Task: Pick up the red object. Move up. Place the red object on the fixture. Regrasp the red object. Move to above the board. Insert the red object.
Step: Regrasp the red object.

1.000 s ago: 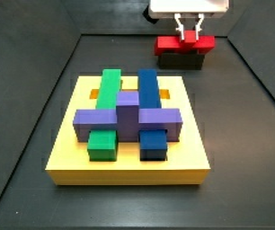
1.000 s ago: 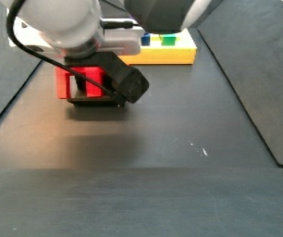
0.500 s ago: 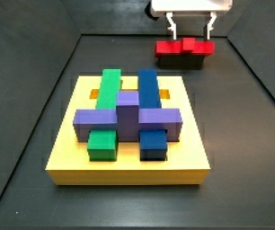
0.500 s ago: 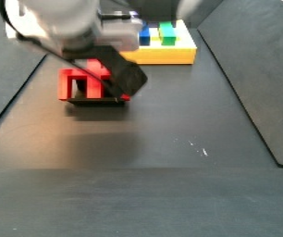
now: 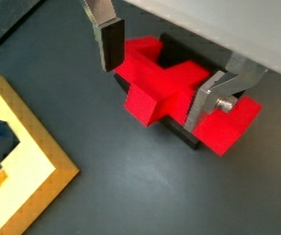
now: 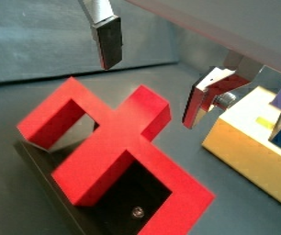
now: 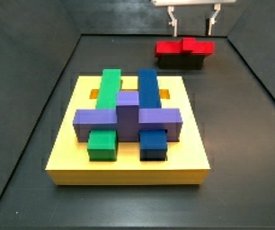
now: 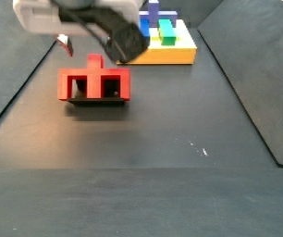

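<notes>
On the dark worktop, near its far edge, the red object (image 7: 184,45) sits on the fixture (image 7: 182,61). Above it hangs the gripper (image 5: 158,66), fingers (image 6: 107,42) apart and empty. The board (image 7: 68,160) lies nearer.

matt red object (image 5: 168,87), metal gripper (image 5: 155,78)
</notes>
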Tool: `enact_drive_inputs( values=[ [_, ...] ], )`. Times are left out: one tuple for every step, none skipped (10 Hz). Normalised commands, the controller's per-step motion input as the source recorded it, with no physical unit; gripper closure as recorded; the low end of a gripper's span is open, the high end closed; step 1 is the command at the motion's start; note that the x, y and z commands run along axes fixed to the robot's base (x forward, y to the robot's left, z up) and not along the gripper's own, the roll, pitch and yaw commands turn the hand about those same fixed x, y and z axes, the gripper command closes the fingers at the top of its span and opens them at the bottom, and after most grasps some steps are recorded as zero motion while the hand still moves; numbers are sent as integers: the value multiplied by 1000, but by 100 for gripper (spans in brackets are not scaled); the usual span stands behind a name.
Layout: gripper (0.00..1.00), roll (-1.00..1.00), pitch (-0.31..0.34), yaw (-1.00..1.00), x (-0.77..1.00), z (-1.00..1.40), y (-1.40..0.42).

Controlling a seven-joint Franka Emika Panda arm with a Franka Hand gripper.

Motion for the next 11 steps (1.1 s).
enact_drive_inputs(
  values=[
    [0, 1000, -26, 0, 26, 0, -40],
    [0, 1000, -9, 0, 0, 0, 0],
    [0, 1000, 0, 0, 0, 0, 0],
    [0, 1000, 0, 0, -54, 0, 0],
    [0, 1000, 17, 26, -97, 0, 0],
    [0, 1000, 3, 46, -103, 0, 0],
    [0, 1000, 6, 69, -129, 0, 0],
    [0, 1000, 0, 51, -94, 0, -31],
    [0, 1000, 0, 49, -40, 0, -106],
    [0, 1000, 0, 71, -6, 0, -160],
    [0, 1000, 0, 80, -23, 0, -157]
  ],
)
